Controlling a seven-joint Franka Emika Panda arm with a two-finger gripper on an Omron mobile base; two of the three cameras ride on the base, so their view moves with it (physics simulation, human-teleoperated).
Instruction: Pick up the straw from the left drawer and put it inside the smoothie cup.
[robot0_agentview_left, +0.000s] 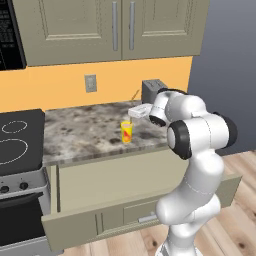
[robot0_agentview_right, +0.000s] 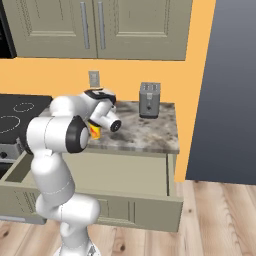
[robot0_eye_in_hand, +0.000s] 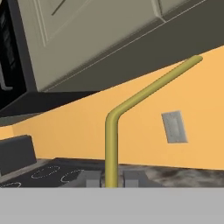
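Straw (robot0_eye_in_hand: 111, 144) clamped between the two dark fingertips of the tool (robot0_eye_in_hand: 111, 178), seen in the hand view: its olive-tan stem rises straight from the tips, bends, and runs off toward the upper right, crossing the orange wall (robot0_eye_in_hand: 87, 131). In the left base view the tool (robot0_agentview_left: 135, 113) hangs at the end of the white arm (robot0_agentview_left: 197, 145) just above the yellow cup (robot0_agentview_left: 127, 131), and a thin tan line beside the toaster (robot0_agentview_left: 152, 90) is probably the upper part of the straw (robot0_agentview_left: 135, 95), though it is too fine there to be sure. Whether the lower end has entered the cup cannot be told.

The cup stands upright on the speckled grey table (robot0_agentview_left: 85, 130), near its front edge, with a red mark on its side. In the right base view the cup (robot0_agentview_right: 95, 131) shows as an orange-yellow patch largely hidden behind the arm (robot0_agentview_right: 55, 135). The grey toaster (robot0_agentview_right: 149, 99) stands at the back of the table (robot0_agentview_right: 145, 132), near the right end and well apart from the cup.

Below the table edge the wide beige drawer (robot0_agentview_left: 125, 180) stands pulled out, its small silver handle (robot0_agentview_left: 147, 218) on the front panel. A grey wall socket (robot0_eye_in_hand: 174, 127) sits on the orange wall behind the table. To the left lies the black stove top (robot0_agentview_left: 17, 142), and beige cupboards (robot0_agentview_left: 115, 30) hang above.
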